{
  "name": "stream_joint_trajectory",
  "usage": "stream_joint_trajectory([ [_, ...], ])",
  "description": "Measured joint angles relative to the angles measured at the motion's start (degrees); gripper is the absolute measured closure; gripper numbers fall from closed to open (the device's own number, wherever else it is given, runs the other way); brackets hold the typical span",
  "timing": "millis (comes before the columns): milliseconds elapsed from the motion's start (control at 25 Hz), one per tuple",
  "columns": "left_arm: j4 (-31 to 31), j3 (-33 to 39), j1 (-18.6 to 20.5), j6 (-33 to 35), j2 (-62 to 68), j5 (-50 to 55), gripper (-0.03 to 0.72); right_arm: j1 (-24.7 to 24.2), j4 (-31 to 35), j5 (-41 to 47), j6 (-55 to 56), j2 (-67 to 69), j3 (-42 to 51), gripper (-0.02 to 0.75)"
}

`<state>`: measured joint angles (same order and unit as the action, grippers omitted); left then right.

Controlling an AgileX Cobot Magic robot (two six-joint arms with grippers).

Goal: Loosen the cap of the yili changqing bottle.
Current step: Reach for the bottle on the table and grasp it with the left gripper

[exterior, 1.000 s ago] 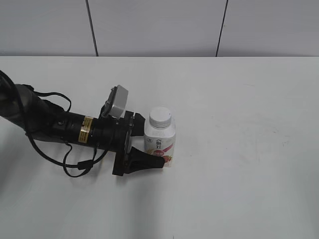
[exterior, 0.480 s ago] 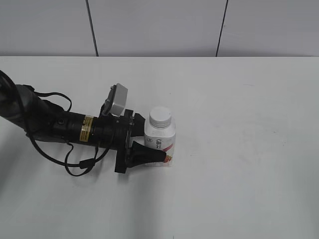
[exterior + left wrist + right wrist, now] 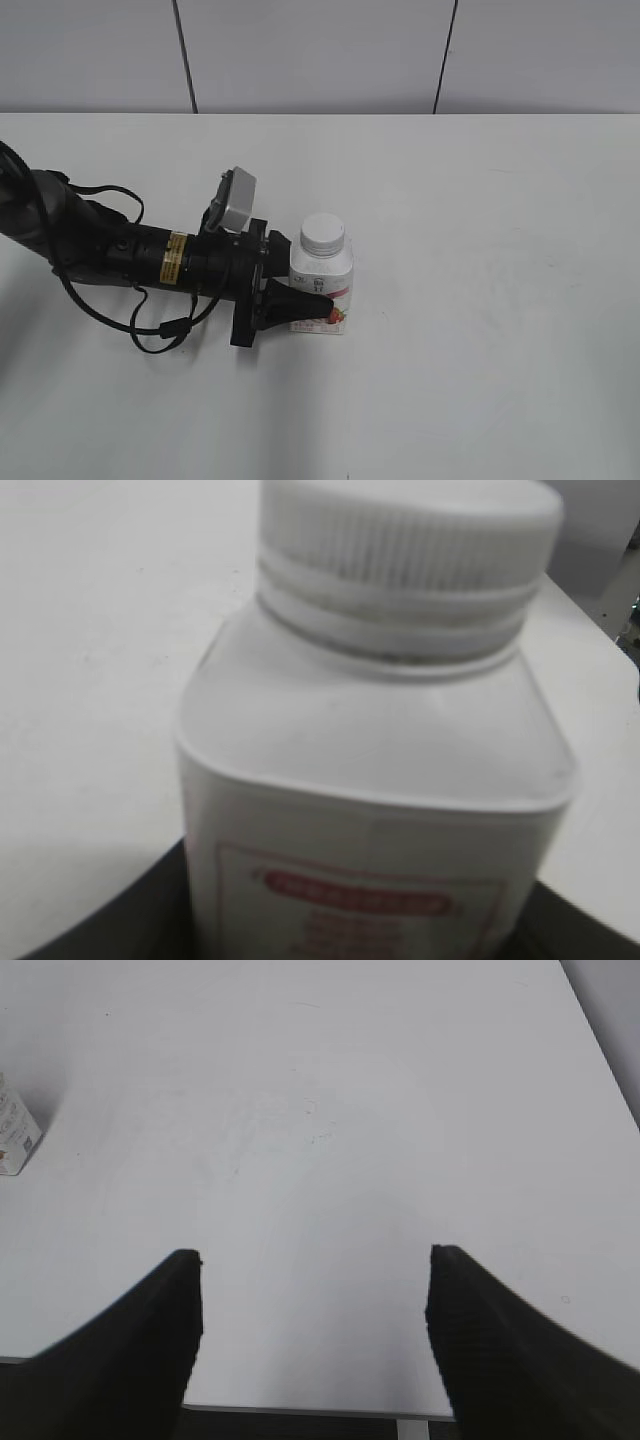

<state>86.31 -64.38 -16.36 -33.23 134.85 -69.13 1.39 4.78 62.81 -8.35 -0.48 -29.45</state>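
The yili changqing bottle (image 3: 325, 272), white and squarish with a pink-red strawberry label, stands upright on the white table (image 3: 480, 200). Its ribbed white cap (image 3: 323, 234) sits on the neck. My left gripper (image 3: 316, 288) reaches in from the left, with one black finger (image 3: 300, 305) pressed across the lower front of the bottle and the other behind it. In the left wrist view the bottle (image 3: 370, 780) and cap (image 3: 405, 540) fill the frame between the dark fingers (image 3: 120, 920). My right gripper (image 3: 312, 1260) is open and empty over the bare table, far from the bottle (image 3: 12, 1135).
The left arm and its cables (image 3: 110, 260) lie across the left of the table. A grey panelled wall (image 3: 320, 50) stands behind the table's far edge. The near table edge (image 3: 310, 1408) shows under the right gripper.
The left gripper's front finger has moved in from the bottle's lower edge and now presses against its front. The bottle has shifted slightly. The cap is unchanged.
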Motion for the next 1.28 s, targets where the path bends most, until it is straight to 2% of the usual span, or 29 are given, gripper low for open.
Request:
stream_joint_trajectory([
  [640, -0.1, 0.0, 0.0, 0.2, 0.0, -0.1, 0.300, 0.0, 0.2, 0.0, 0.2, 0.0, 0.0, 0.184],
  [760, -0.7, 0.0, 0.0, 0.2, 0.0, 0.0, 0.301, 0.0, 2.2, 0.0, 1.8, 0.4, 0.0, 0.184],
  [1000, -2.0, 0.0, 0.0, 0.2, 0.1, 0.2, 0.303, 0.0, 10.1, -0.1, 4.0, 12.4, -2.2, 0.184],
  [1280, -2.2, 0.0, 0.0, 0.2, 0.1, 0.3, 0.303, 0.0, 13.6, 2.1, 8.8, 32.7, -12.4, 0.182],
])
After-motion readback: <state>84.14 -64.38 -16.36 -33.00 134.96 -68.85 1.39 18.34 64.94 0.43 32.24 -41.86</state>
